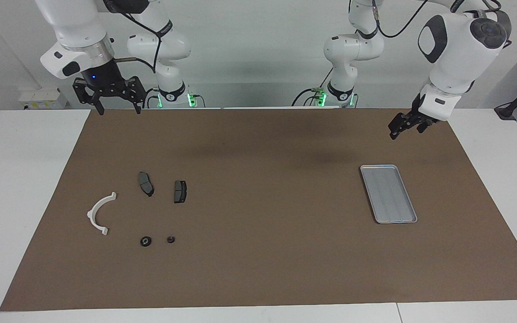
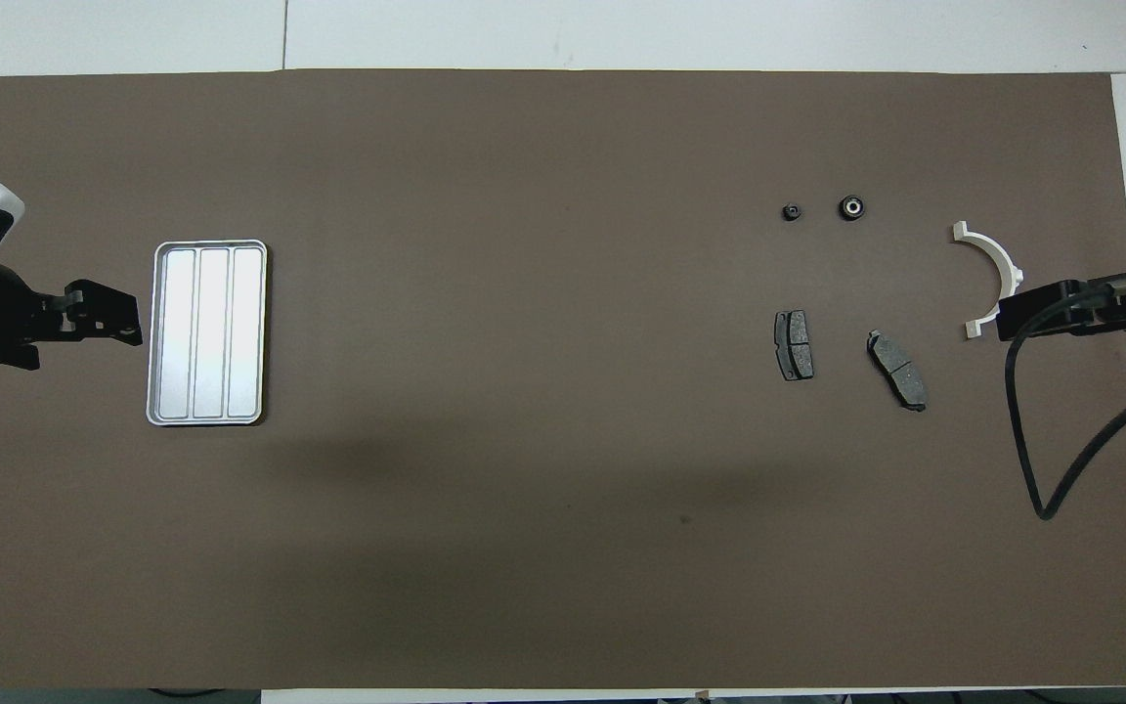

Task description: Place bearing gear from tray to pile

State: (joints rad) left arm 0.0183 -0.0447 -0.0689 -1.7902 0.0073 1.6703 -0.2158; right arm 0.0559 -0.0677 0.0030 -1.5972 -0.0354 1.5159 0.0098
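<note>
Looking across the facing view from its left edge, the right gripper [image 1: 116,109] hangs high over the robots' edge of the brown mat [image 1: 258,269] at the right arm's end, its two fingers spread wide apart and holding nothing. Only this view shows that spread, and the arm's white body rising above it; from overhead the same gripper [image 2: 1008,323] is a dark bar seen edge-on, coming in from the side just beside the white half-ring bracket [image 2: 993,279], with a black cable [image 2: 1052,460] looping under it.

Below it on the mat lies the pile: the bracket [image 1: 99,213], two dark brake pads [image 1: 145,183] [image 1: 179,191] a little nearer the robots, and farther from them two small round black parts. The larger one, the bearing gear [image 1: 145,241], shows a pale centre from overhead [image 2: 851,206]; the smaller round part [image 1: 170,239] lies just beside it. Both sit on the mat with the pile, well apart from the tray.

Toward the left arm's end, the tray [image 1: 388,194] lies flat, and the overhead view shows its ridged floor [image 2: 207,332] bare. The left gripper [image 1: 393,132] hovers over the mat beside the tray, tilted downward from a bent wrist, empty-handed; its jaws stand open.
</note>
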